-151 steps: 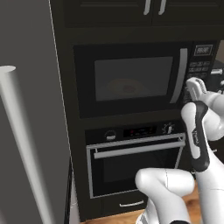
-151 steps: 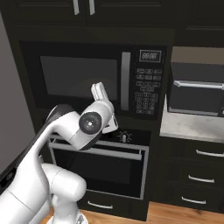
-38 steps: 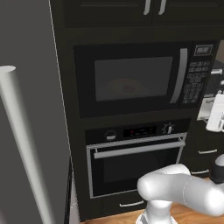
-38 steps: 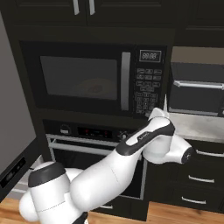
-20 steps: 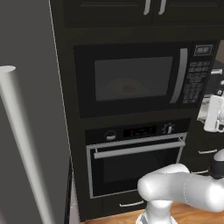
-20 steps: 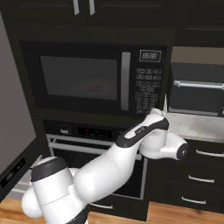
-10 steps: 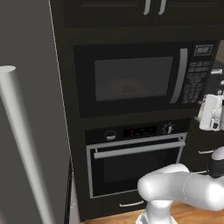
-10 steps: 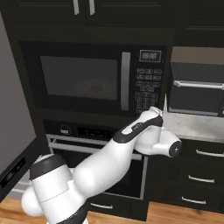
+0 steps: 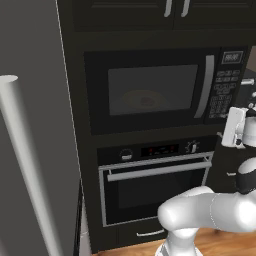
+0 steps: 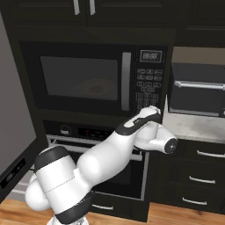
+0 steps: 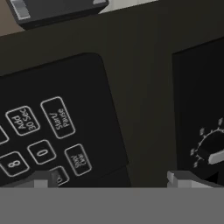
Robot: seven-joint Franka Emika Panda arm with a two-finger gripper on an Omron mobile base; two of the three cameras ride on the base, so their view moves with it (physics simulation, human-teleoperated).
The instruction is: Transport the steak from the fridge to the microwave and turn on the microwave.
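Tool (image 11: 111,177) hangs unclenched near the closed microwave (image 9: 150,90) keypad (image 11: 41,131), above the oven (image 9: 155,185).

- Home kitchen, rendered, dark cabinetry throughout.
- Built-in black microwave (image 9: 150,90) in a tall cabinet column; windowed door, curved silver handle, keypad (image 10: 147,88) with small display on right.
- Keypad close up in hand view: Start/Pause button (image 11: 58,117), Add 30 Sec, Stop/Clear, digits 0 and 8.
- Black wall oven (image 9: 155,182) directly under microwave, horizontal bar handle, knobs and display strip above door.
- Grey fridge (image 9: 35,150) at left, long silver cylindrical handle.
- Pale countertop (image 10: 193,125) at right with a toaster oven (image 10: 197,88) on it; drawers (image 10: 204,176) with silver pulls below.
- Upper cabinets (image 10: 83,9) above, wood floor (image 10: 13,213).
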